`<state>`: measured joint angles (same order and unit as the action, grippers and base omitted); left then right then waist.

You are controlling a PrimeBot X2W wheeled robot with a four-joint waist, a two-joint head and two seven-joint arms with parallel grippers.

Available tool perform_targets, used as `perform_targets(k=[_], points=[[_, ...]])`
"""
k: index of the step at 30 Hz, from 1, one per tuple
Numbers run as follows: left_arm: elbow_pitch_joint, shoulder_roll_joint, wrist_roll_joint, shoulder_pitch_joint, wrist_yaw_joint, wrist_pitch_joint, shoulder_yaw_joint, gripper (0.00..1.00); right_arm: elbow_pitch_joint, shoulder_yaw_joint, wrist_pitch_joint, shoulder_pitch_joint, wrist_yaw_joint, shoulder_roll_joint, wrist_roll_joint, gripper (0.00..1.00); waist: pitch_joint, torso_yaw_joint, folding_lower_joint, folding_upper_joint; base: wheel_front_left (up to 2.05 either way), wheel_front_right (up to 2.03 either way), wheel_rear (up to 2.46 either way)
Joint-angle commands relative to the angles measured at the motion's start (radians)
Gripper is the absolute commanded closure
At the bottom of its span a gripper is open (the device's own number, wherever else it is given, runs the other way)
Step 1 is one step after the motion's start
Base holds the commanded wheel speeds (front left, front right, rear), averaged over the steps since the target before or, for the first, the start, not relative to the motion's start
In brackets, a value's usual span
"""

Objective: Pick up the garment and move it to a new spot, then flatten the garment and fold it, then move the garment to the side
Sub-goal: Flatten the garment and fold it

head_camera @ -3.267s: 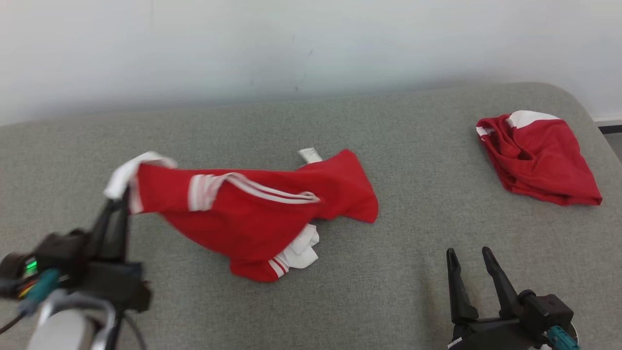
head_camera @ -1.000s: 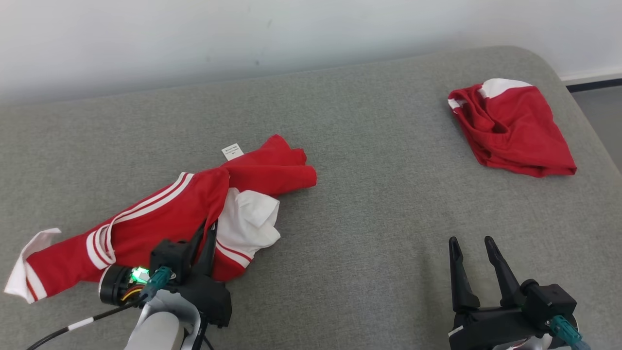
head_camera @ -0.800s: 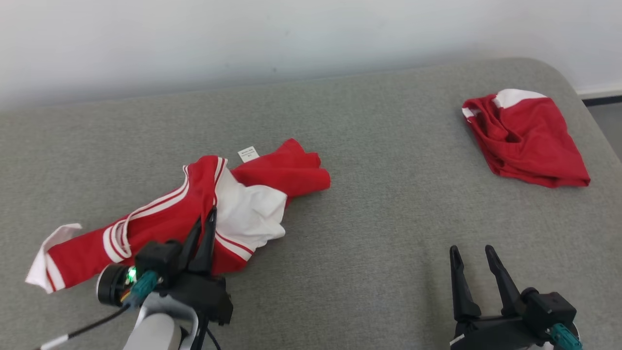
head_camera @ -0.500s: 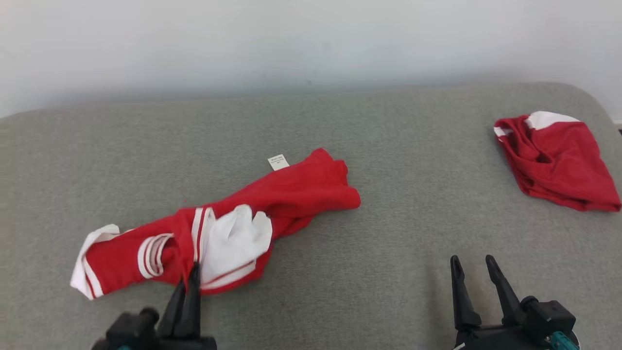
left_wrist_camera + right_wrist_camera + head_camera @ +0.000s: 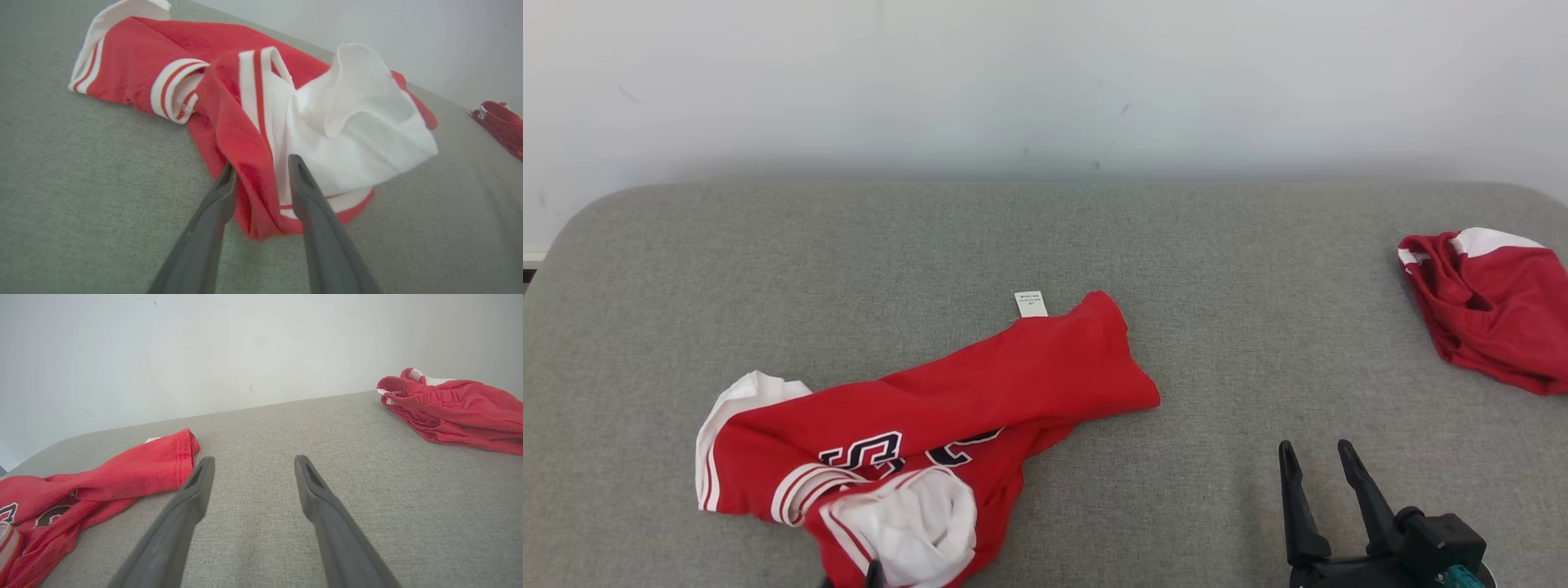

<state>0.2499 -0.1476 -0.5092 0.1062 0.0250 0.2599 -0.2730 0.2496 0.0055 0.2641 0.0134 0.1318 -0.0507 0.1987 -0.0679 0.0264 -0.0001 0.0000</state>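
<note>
Left tool (image 5: 261,161) looser, perhaps; two garments (image 5: 980,384) (image 5: 1494,318)

dark lettering (image 5: 882,452) edged in white runs across the red garment (image 5: 1013,376), well off to the left of the right pincer (image 5: 1315,447) and a little beyond the tips of the left pincer (image 5: 261,163). folds swallow most of it: the one whole character looks like an "s", though it could be a "5", and the pieces beside it i can't make out. a small white tag (image 5: 1031,304) sticks out at the garment's far edge, farther from both pincers; its print is too small to read.
</note>
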Motion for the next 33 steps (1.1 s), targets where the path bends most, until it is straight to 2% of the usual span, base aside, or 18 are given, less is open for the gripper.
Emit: perform_targets(k=[1,8,11,20,24,25,26,27,33], points=[[-0.011,0.009,0.007,0.006,-0.006,0.005,0.023,0.00,0.001,0.002,0.002,-0.015,-0.002,0.001,-0.007,0.00,0.005,0.001,0.0001,0.0000,0.00,0.00,0.00],[-0.140,0.029,0.083,0.016,-0.006,0.005,0.165,0.00,0.004,-0.003,0.002,-0.025,-0.002,0.001,-0.004,0.00,0.021,0.004,0.0001,0.0000,0.00,0.00,0.00],[-0.142,0.036,0.109,0.019,-0.017,0.004,0.182,0.00,0.004,0.001,0.002,-0.023,-0.002,0.001,0.000,0.00,0.021,-0.001,0.0001,0.0000,0.00,0.00,0.00],[-0.019,0.031,0.121,-0.029,-0.046,-0.001,0.151,0.00,0.009,0.002,0.002,-0.024,-0.002,0.001,0.003,0.00,0.019,-0.013,0.0001,0.0000,0.00,0.00,0.00],[0.057,0.035,0.104,-0.048,-0.057,-0.040,0.136,0.00,0.008,0.000,0.002,-0.020,-0.002,0.001,0.004,0.00,0.016,-0.017,0.0001,0.0000,0.00,0.00,0.00],[0.072,0.038,0.101,-0.046,-0.062,-0.054,0.130,0.60,0.008,-0.002,0.002,-0.020,-0.002,0.001,0.005,0.00,0.015,-0.016,0.0001,0.0000,0.00,0.00,0.00],[0.079,0.040,0.095,-0.046,-0.067,-0.058,0.128,0.76,0.008,-0.004,0.002,-0.021,-0.002,0.001,0.005,0.00,0.014,-0.015,0.0001,0.0000,0.00,0.00,0.00],[0.083,0.041,0.092,-0.044,-0.067,-0.062,0.124,1.00,0.007,-0.006,0.002,-0.022,-0.002,0.001,0.005,0.00,0.014,-0.014,0.0001,0.0000,0.00,0.00,0.00],[0.059,0.040,0.074,-0.002,-0.058,-0.063,0.130,1.00,0.005,-0.014,0.002,-0.031,-0.002,0.001,0.011,0.00,0.019,0.005,0.0001,0.0000,0.00,0.00,0.00]])
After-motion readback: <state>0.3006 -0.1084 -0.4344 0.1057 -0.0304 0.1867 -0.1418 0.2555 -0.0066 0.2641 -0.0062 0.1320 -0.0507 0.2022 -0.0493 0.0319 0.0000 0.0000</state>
